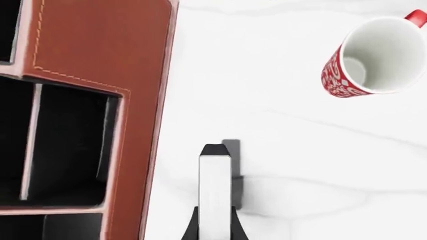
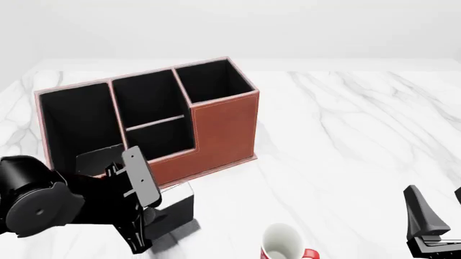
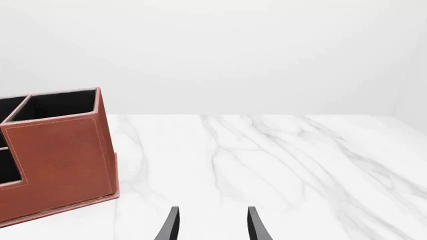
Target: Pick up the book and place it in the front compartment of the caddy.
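The book (image 2: 175, 206), thin and black with a white strip of page edges (image 1: 215, 187), stands on edge between my left gripper's (image 1: 215, 222) black fingers, which are shut on it. In the front view that left gripper (image 2: 160, 214) holds the book just in front of the caddy's near wall, low over the table. The caddy (image 2: 223, 129) is reddish-brown leather with black-lined cells and shows beside the book in the left wrist view (image 1: 100, 40). Its low near cell (image 2: 162, 139) holds nothing. My right gripper (image 2: 435, 205) hangs open at the near right, far from both.
A red-and-white mug (image 2: 282, 244) stands at the table's near edge, right of the book, and appears in the left wrist view (image 1: 373, 57). The right wrist view shows the caddy's end wall (image 3: 60, 155) and the open right gripper (image 3: 213, 223) over white marble.
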Controlling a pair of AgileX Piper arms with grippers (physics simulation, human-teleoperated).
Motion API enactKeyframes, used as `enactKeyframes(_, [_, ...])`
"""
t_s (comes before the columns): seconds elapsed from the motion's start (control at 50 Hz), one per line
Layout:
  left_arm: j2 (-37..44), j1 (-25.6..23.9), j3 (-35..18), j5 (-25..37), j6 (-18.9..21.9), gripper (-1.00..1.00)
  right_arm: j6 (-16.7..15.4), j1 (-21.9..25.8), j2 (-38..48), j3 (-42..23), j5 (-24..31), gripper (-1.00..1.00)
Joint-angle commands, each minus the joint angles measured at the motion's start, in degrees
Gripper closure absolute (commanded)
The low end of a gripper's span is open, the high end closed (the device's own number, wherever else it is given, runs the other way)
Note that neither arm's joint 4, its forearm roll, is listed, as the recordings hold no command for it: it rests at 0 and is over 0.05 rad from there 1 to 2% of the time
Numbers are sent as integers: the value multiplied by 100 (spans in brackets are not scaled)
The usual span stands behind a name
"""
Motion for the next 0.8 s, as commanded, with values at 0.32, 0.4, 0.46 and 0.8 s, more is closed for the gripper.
enactKeyframes(0.32, [-536,379,-902,1057,1073,100,2,1,-20,2,17,-100])
enactKeyframes(0.4, [-610,450,-1092,1223,1347,100,4,0,-19,2,17,-100])
enactKeyframes(0.46, [-596,494,-1196,1303,1446,100,2,-1,-20,2,17,-100])
enactKeyframes(0.8, [-393,741,-2193,1901,1981,100,3,0,-19,2,17,-100])
